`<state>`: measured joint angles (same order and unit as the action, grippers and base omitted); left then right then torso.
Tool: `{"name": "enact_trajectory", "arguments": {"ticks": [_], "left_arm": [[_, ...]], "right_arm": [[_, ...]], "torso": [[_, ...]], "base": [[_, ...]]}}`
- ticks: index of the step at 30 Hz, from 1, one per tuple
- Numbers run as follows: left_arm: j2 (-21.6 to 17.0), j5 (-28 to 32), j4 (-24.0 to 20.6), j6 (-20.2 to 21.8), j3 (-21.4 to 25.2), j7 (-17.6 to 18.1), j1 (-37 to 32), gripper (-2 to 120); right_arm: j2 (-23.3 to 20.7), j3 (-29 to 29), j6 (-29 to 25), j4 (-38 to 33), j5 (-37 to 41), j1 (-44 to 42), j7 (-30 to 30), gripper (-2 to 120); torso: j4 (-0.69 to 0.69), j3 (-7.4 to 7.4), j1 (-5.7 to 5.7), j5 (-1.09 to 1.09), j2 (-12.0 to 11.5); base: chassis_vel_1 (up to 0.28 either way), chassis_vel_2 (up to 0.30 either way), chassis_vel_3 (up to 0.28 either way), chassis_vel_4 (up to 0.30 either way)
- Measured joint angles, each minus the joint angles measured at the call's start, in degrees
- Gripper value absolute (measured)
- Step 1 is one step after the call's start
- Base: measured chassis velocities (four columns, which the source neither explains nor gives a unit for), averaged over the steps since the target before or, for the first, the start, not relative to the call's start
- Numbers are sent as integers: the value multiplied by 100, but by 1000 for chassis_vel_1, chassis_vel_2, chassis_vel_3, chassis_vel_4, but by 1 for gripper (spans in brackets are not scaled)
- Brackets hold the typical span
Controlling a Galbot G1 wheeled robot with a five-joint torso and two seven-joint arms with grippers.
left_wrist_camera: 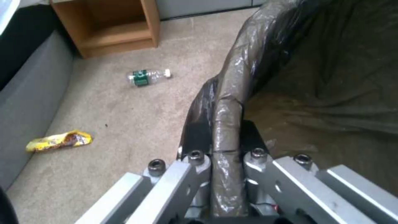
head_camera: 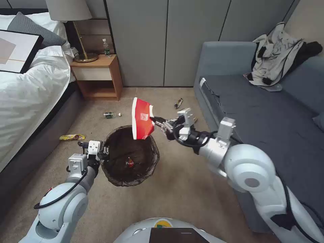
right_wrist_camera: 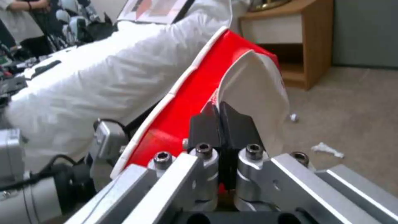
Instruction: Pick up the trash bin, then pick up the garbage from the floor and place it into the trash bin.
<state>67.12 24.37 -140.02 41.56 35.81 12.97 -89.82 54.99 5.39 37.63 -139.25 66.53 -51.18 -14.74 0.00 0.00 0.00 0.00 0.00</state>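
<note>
The trash bin (head_camera: 131,157), lined with a dark crinkled bag, hangs above the carpet with my left gripper (head_camera: 105,150) shut on its near-left rim (left_wrist_camera: 226,124). A small red item lies at its bottom. My right gripper (head_camera: 156,119) is shut on a crushed red-and-white paper cup (head_camera: 141,118), held over the bin's far rim; in the right wrist view the black pads pinch the cup's (right_wrist_camera: 215,84) edge. On the floor (head_camera: 182,189) lie a small green-labelled bottle (head_camera: 111,115) (left_wrist_camera: 147,77), a yellow snack wrapper (head_camera: 72,137) (left_wrist_camera: 58,140), a dark wrapper (head_camera: 178,103) and a white tissue scrap (right_wrist_camera: 327,149).
A bed (head_camera: 30,91) runs along the left, a wooden nightstand (head_camera: 98,76) with a lamp and an upright bottle (head_camera: 106,48) stands at the back, and a blue-grey sofa (head_camera: 263,111) with clothes fills the right. Open carpet lies in front of the bin.
</note>
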Motion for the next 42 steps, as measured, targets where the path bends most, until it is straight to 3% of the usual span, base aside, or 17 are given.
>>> {"name": "enact_trajectory", "arguments": {"ticks": [9,17,24,31,39,41,42], "left_arm": [[-1,70,-43,57,-6,86,5,3],[8,102,-55,63,-5,83,12,3],[20,102,-55,63,-19,81,15,3],[26,104,-56,64,-15,77,22,3],[37,107,-61,63,-9,70,37,3],[40,107,-59,63,-9,69,40,3],[54,107,-45,63,-13,67,47,3]], "right_arm": [[234,-704,43,328,-361,45,-68,0],[265,-887,271,374,-436,152,-132,-1],[282,-1044,380,372,-435,286,-246,18],[346,-1210,407,396,-432,459,-295,48],[340,-1107,396,333,-333,553,-297,78],[339,-1076,389,316,-313,551,-294,81],[320,-962,290,253,-289,527,-274,88]], "torso": [[0,0,0,0,0],[0,0,0,0,0],[0,0,0,0,0],[0,0,0,0,0],[0,0,0,1,1],[0,0,0,1,0],[0,0,0,1,0]], "base": [[0,0,0,0],[0,0,0,0],[0,0,0,0],[0,0,0,0],[0,0,0,0],[0,0,0,0],[0,0,0,0]]}}
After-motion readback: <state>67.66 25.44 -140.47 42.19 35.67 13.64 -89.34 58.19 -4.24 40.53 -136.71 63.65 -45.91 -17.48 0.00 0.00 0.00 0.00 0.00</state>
